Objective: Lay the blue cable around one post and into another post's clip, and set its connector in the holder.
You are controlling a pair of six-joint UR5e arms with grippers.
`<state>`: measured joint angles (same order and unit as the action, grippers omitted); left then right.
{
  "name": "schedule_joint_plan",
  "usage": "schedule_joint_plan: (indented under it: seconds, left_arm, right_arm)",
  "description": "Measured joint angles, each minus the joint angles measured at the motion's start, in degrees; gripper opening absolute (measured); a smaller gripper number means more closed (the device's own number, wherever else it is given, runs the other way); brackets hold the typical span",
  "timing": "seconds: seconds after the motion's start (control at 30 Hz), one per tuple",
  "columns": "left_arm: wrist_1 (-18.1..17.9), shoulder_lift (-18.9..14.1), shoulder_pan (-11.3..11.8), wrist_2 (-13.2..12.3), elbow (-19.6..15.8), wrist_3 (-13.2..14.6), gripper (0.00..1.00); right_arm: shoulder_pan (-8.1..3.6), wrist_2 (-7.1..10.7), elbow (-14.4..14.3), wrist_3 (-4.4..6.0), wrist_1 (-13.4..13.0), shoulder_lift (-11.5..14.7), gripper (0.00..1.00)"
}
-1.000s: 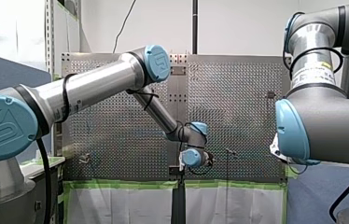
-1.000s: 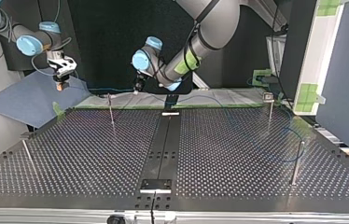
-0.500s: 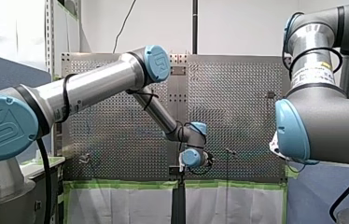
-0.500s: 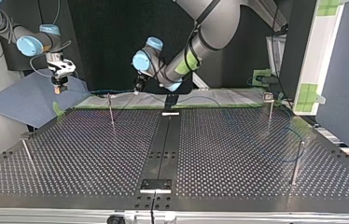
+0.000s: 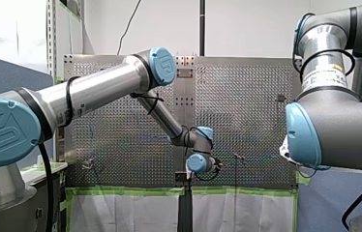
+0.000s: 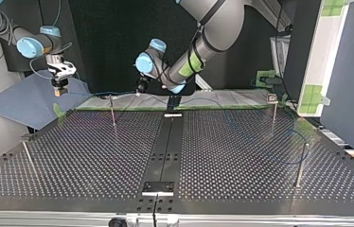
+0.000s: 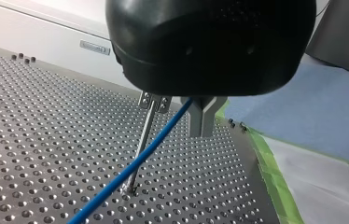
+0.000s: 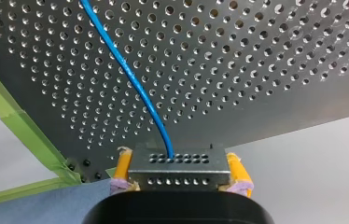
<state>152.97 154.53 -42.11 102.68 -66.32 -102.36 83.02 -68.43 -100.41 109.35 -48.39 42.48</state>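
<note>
Over the last second my right gripper point(image 6: 59, 91) has sunk a little and drifted toward the top view's left. It carries the connector point(image 8: 177, 164) further out past the far corner of the table point(image 6: 241, 156). My left gripper point(image 6: 140, 89) has barely moved, creeping slightly toward the front view's left. I judge that this takes slack out of the stretch between my 2 arms, so the run is being tensioned and lined up, not yet laid into anything.

My right fingers are closed on the connector, a small perforated metal box. The yellow pads point(image 8: 122, 169) press on its 2 sides, and the blue cable point(image 8: 130, 77) leaves its face and runs out over the holes of the table.

At my left wrist the cable rises taut off the table and disappears under the gripper body. I cannot tell whether that gripper is clamped on it or only guiding it. Just behind the cable stands a thin post point(image 7: 141, 149) with a clip point(image 7: 154, 101) on top. The cable crosses in front of the post and is not in the clip.

The connector is still in my grip, so the holder step is not yet done.
</note>
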Motion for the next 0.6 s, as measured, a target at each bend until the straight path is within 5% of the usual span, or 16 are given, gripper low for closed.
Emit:
schedule_joint_plan:
  seconds: [0.33,0.6]
  left_arm:
    - [0.40,0.01,0.07,-0.41,0.14,-0.72,0.00]
    - [0.47,0.01,0.22,-0.20,0.16,-0.90,0.00]
  right_arm:
    - [0.52,0.16,1.15,-0.43,1.04,-1.40,0.00]
    - [1.02,0.50,3.31,-2.66,4.74,-2.92,0.00]
